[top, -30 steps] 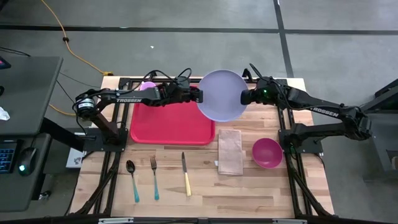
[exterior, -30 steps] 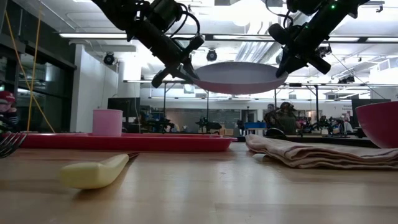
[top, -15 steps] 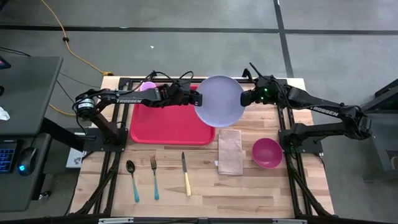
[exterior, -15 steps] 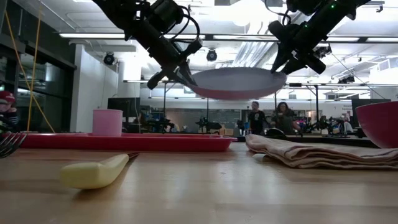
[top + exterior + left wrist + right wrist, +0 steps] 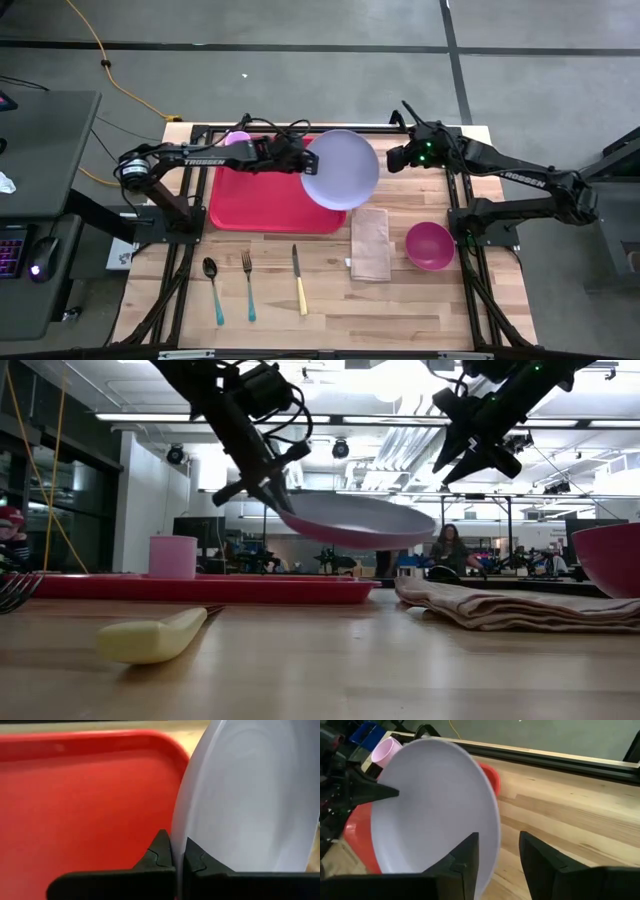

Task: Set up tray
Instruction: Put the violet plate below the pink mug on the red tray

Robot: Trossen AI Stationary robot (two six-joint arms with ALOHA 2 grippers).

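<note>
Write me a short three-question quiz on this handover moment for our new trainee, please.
1. True or false: the right end effector grips the plate.
2. Which end effector holds the plate? A) left B) right C) neither
3. Fill in: beside the napkin on the table lies a magenta ____.

Key:
1. False; it is open and clear of the rim.
2. A; the left end effector pinches the rim above the tray.
3. bowl.
</note>
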